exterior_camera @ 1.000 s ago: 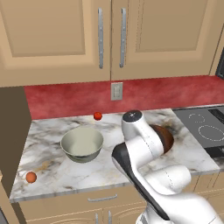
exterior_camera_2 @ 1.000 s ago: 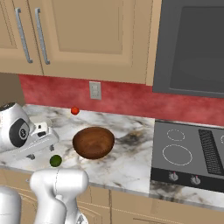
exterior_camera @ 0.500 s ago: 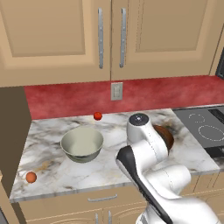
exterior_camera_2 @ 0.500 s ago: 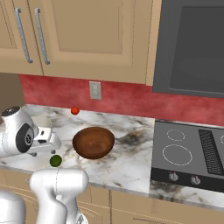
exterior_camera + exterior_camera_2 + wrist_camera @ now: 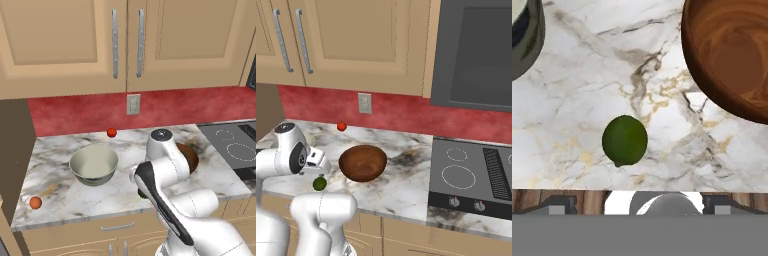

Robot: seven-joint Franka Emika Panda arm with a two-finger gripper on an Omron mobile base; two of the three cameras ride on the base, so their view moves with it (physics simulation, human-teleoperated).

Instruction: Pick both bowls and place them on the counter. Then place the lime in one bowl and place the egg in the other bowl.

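Both bowls stood on the counter (image 5: 60, 170): the pale grey-green bowl (image 5: 93, 164) on the left side and the dark wooden bowl (image 5: 362, 163) to its right, well apart. The lime (image 5: 625, 140) lay on the marble between them, near the front edge and close to the wooden bowl, touching neither. The tool (image 5: 320, 161) hovered over the lime with its jaws wide open, holding nothing. The egg (image 5: 35, 202) rested far at the left front corner. A small red ball (image 5: 342, 127) lay near the red back wall (image 5: 401, 112).

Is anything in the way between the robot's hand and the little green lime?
Nothing visible. In the hand view the lime lies alone on bare counter, with the wooden bowl off to one side and the pale bowl to the other.
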